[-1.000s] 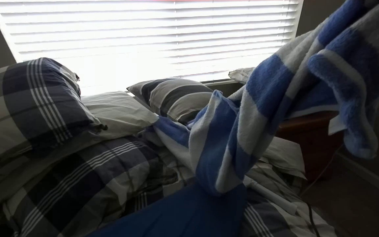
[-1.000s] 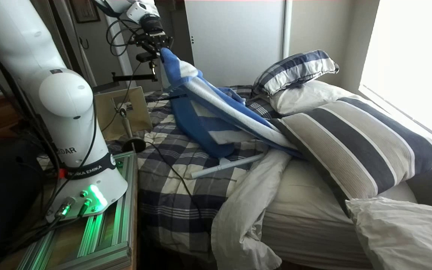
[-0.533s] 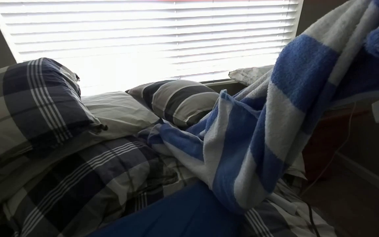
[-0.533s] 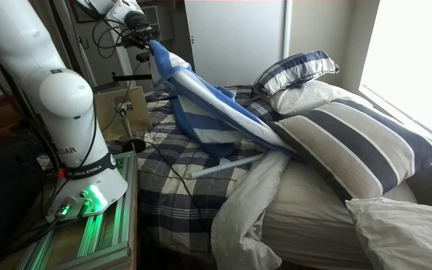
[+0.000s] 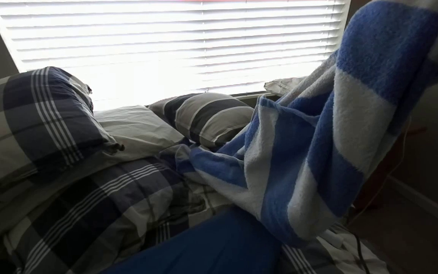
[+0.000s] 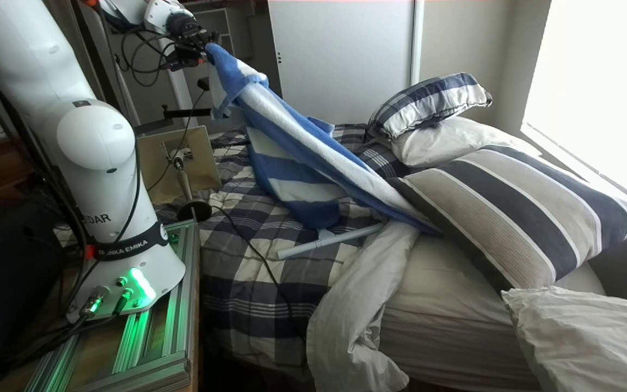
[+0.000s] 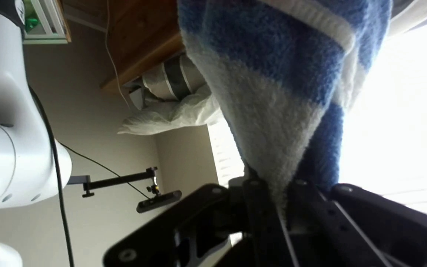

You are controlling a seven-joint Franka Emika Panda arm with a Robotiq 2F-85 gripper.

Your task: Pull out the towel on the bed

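The towel (image 6: pixel 313 155), thick with broad blue and white stripes, stretches in the air from my gripper (image 6: pixel 210 48) down to the bed (image 6: pixel 259 313). In an exterior view the towel (image 5: pixel 287 160) hangs in a deep fold over the bed, and its upper part leaves the picture at top right. Its far end reaches the corner of the striped pillow (image 6: pixel 509 218); whether some lies under it is hidden. In the wrist view my gripper (image 7: pixel 278 187) is shut on a bunched part of the towel (image 7: pixel 269 89). The gripper is high above the bed, near the robot's side.
A plaid pillow (image 6: pixel 428 106) and a white pillow (image 6: pixel 455 139) lie at the window side. A plain blue sheet (image 5: pixel 203 247) lies under the towel. A pale tube (image 6: pixel 330 239), a black cable (image 6: pixel 253 245) and a camera on an arm (image 7: pixel 159 201) are near.
My gripper has moved up and back toward the robot's base, drawing the towel with it. The towel's fold has swung right in an exterior view. The striped pillow has shifted slightly.
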